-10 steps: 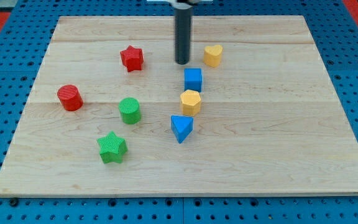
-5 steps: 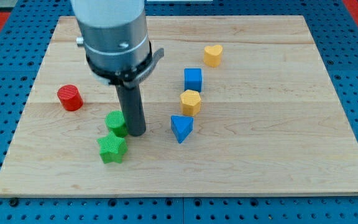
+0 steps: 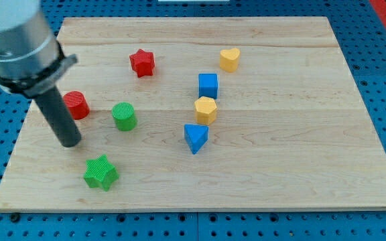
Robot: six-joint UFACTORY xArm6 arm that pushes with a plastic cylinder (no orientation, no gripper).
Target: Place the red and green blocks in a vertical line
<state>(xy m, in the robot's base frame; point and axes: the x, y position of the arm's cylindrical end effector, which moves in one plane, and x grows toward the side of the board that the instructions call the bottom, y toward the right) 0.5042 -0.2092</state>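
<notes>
- My tip (image 3: pixel 70 142) sits on the wooden board (image 3: pixel 300 167) just below the red cylinder (image 3: pixel 77 105) — prob. not touching it, but the rod hides part of that block, so can't be sure.
- No gripper here; plain rod end, holding nothing.
- Green cylinder (image 3: pixel 124 116): just right of the red cylinder, apart from it.
- Green star (image 3: pixel 100 173): below the red cylinder, slightly right, near the board's bottom edge.
- Red star (image 3: pixel 142 62): up and right of the red cylinder, well apart.
- Further right — blue cube (image 3: pixel 208 86), yellow hexagon (image 3: pixel 206 109), blue triangle (image 3: pixel 195 137), yellow heart (image 3: pixel 230 59).
</notes>
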